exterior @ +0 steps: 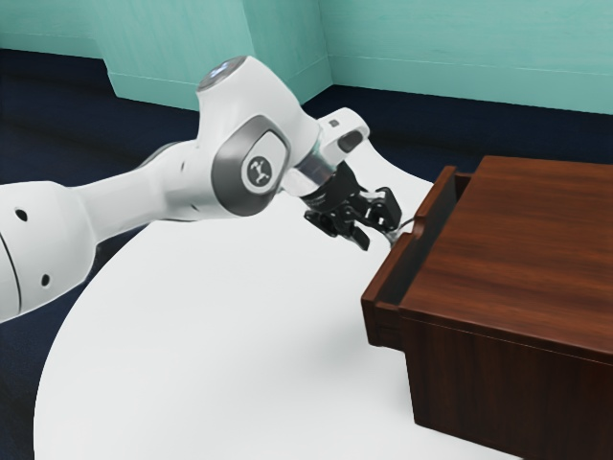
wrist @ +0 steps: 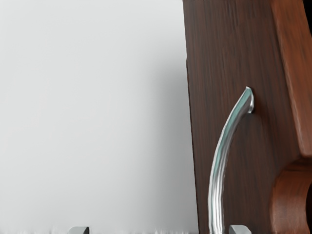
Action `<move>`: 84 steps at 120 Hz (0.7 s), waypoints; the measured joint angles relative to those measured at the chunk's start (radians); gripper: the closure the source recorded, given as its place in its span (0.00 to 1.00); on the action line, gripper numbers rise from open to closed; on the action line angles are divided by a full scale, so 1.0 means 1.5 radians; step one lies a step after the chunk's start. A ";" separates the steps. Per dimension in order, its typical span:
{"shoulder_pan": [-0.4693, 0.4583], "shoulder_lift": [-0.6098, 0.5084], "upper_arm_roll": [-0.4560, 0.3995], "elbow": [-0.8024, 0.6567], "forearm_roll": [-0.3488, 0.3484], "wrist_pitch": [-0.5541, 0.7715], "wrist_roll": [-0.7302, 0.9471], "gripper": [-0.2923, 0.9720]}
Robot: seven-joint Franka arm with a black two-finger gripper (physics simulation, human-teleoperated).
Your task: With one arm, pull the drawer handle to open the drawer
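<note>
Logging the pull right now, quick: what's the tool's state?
Tool: open, with the drawer handle between its jaws, not clamped.

White round table [exterior: 192,364], dark blue floor [exterior: 57,125] around it, teal wall [exterior: 460,38] behind

The cabinet [exterior: 517,287] is cut off by the exterior view's right and lower edges; the handle [exterior: 410,223] is largely hidden behind the gripper [exterior: 376,222].
</note>
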 joint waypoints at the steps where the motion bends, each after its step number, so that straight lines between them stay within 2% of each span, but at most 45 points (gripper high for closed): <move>1: 0.000 0.000 0.000 0.000 0.000 0.000 0.000 0.52; 84: 0.033 -0.019 0.005 -0.028 0.015 -0.001 -0.012 0.52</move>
